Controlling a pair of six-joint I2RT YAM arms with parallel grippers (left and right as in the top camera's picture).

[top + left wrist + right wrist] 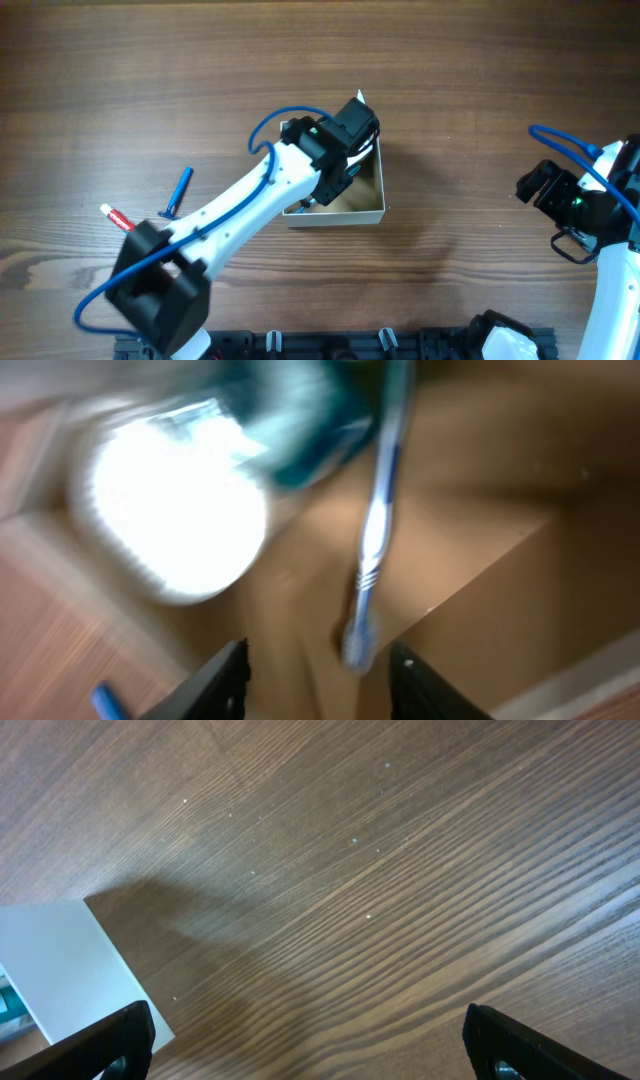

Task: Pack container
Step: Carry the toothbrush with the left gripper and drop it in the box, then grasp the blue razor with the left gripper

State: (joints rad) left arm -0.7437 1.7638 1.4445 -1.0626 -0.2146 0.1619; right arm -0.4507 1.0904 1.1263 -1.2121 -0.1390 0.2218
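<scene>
The container is a small square box with white walls and a tan inside, at the table's middle. My left gripper hangs over its left part, open and empty. The left wrist view is blurred. It shows the open fingers above the tan floor, with a blue-and-white toothbrush, a round white-lidded jar and a teal item inside the box. My right gripper is open and empty at the far right; its wide-open fingers are over bare wood, with the container's white wall at the left edge.
A blue stick-shaped item and a small red-and-white tube lie on the wooden table left of the left arm. A black rack runs along the front edge.
</scene>
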